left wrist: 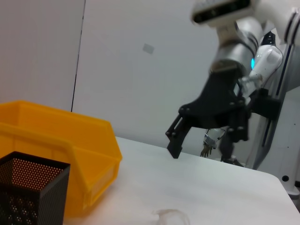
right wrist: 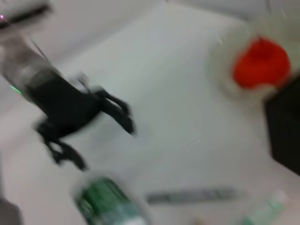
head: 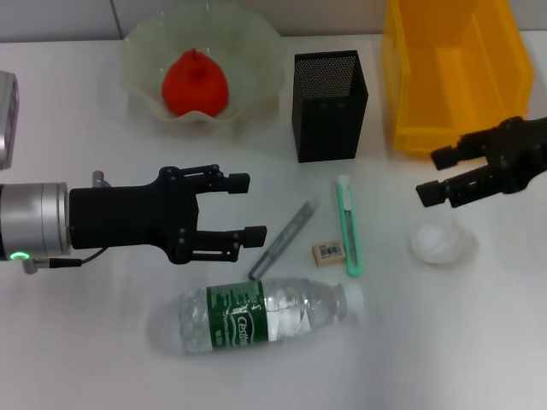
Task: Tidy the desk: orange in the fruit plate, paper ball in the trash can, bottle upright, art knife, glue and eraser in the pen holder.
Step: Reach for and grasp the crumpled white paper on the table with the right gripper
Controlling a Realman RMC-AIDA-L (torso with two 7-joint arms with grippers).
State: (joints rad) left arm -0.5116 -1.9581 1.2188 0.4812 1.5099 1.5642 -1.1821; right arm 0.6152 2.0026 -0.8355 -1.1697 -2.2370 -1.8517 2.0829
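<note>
The orange (head: 196,83) lies in the pale fruit plate (head: 256,51) at the back. The clear bottle (head: 265,314) with a green label lies on its side near the front. A grey glue stick (head: 284,240), a small eraser (head: 328,252) and a green art knife (head: 348,226) lie in front of the black mesh pen holder (head: 330,105). The white paper ball (head: 441,243) lies at the right. My left gripper (head: 252,207) is open above the table, just behind the bottle. My right gripper (head: 432,177) is open, just behind the paper ball.
The yellow bin (head: 455,68) stands at the back right, beside the pen holder. A grey device (head: 7,115) shows at the left edge. In the left wrist view the bin (left wrist: 56,150) and the pen holder (left wrist: 28,192) appear, with the right gripper (left wrist: 176,140) beyond.
</note>
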